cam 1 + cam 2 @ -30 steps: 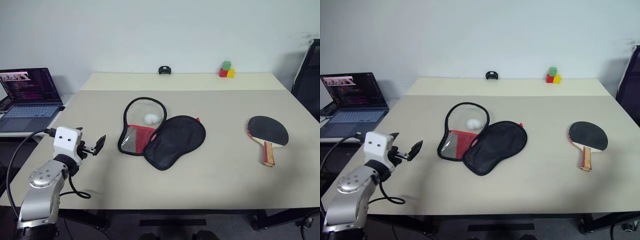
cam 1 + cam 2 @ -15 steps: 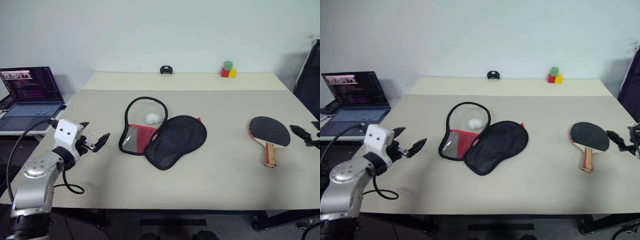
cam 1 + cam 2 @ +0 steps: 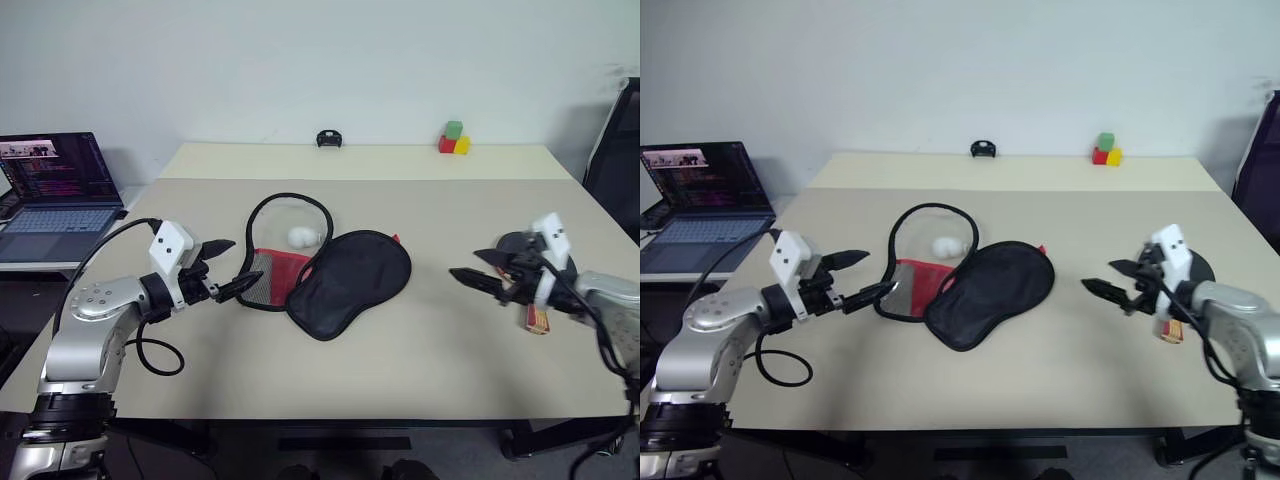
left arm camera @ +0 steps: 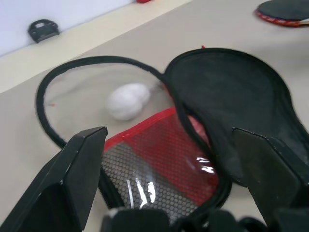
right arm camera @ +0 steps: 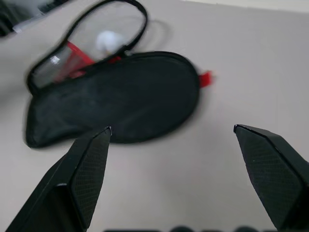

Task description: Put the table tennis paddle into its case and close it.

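Case (image 3: pixel 325 275) lies unzipped mid-bench (image 3: pixel 400 350), black flap folded toward the right, red mesh panel and zipper loop toward the left; small white ball (image 3: pixel 301 236) rests inside the loop. My left pincer (image 3: pixel 226 267) is wide open and empty, just beside the case's left rim. My right pincer (image 3: pixel 478 267) is also spread wide and empty, between case and table tennis paddle (image 3: pixel 1200 270). The paddle lies flat near the right edge, partly hidden behind my right wrist.

Bare table (image 3: pixel 430 330) lay between my right pincer (image 3: pixel 478 270) and the open case (image 3: pixel 325 270); a ball (image 3: pixel 301 237) sat inside.
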Controlling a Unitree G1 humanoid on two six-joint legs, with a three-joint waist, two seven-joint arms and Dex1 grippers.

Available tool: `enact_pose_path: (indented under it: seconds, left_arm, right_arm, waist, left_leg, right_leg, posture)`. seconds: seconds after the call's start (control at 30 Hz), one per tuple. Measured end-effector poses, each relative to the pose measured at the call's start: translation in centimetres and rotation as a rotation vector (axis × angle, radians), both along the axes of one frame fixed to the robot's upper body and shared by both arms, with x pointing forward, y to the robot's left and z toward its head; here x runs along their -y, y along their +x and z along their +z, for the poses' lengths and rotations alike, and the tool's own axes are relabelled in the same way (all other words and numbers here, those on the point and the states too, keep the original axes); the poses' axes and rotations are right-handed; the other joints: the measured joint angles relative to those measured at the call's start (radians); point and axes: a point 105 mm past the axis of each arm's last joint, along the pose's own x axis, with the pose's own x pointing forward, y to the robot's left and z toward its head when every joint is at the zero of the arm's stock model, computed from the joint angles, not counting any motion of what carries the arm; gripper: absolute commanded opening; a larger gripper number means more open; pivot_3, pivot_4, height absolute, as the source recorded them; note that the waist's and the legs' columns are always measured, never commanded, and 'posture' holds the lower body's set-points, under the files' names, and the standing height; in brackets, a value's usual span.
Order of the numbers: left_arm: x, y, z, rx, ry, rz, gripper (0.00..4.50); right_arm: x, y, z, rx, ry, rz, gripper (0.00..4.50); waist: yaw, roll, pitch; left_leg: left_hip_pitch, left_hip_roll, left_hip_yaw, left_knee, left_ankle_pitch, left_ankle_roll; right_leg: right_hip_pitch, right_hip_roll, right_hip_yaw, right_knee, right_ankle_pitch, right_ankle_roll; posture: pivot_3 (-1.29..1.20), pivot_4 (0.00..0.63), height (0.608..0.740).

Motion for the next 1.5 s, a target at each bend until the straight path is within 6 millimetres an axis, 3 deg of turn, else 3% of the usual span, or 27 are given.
enact_pose_path:
  seconds: [0.1,0.4,0.7,0.83,1.3,1.5]
  left_arm:
    - [0.3,-0.1,0.2,-0.002,0.015,-0.036,4.5]
    - [1.4,0.3,0.9,0.016,0.028,-0.103,4.5]
    - [3.2,0.7,1.2,0.033,0.054,-0.178,4.5]
    - [3.7,0.8,1.1,0.034,0.055,-0.194,4.5]
    - [4.0,1.0,1.1,0.039,0.044,-0.19,4.5]
    - [4.0,1.1,1.1,0.043,0.04,-0.178,4.5]
  right_arm:
    - [-1.9,0.6,-1.3,-0.046,0.034,-0.004,4.44]
    - [-4.0,2.2,-3.3,-0.103,-0.005,-0.08,4.44]
    - [-3.6,4.6,-5.9,-0.187,-0.034,-0.242,4.44]
    - [-3.7,5.3,-6.1,-0.191,-0.047,-0.282,4.44]
    - [-8.2,3.1,-5.4,-0.35,0.079,-0.126,4.44]
    - [-8.7,2.9,-5.5,-0.393,0.126,-0.143,4.44]
  waist:
    - [0.0,0.0,0.0]
    - [-0.001,0.0,0.0]
    - [-0.002,0.0,0.0]
    - [-0.003,0.0,0.0]
    - [-0.004,0.0,0.0]
    - [-0.004,0.0,0.0]
  left_leg:
    - [-0.001,0.0,0.0,0.0,0.0,0.0]
    - [-0.002,-0.001,-0.001,0.001,0.0,0.0]
    - [-0.002,-0.001,-0.001,0.001,0.0,0.0]
    - [-0.002,-0.001,0.0,0.001,0.0,0.0]
    - [-0.005,-0.001,0.0,0.001,0.0,0.0]
    - [-0.005,-0.001,0.0,0.001,0.0,0.0]
  right_leg:
    - [-0.001,0.0,0.0,0.0,0.0,0.0]
    - [-0.001,0.0,-0.001,0.0,0.0,0.0]
    - [-0.003,0.0,0.0,0.001,0.0,0.0]
    - [-0.003,0.0,0.0,0.001,0.0,0.0]
    - [-0.006,0.001,0.0,0.002,0.0,0.0]
    - [-0.006,0.001,0.0,0.003,0.0,0.0]
  posture:
    - [0.0,0.15,0.74]
    - [0.0,0.15,0.74]
    - [0.0,0.15,0.74]
    - [0.0,0.15,0.74]
    - [0.0,0.15,0.74]
    - [0.0,0.15,0.74]
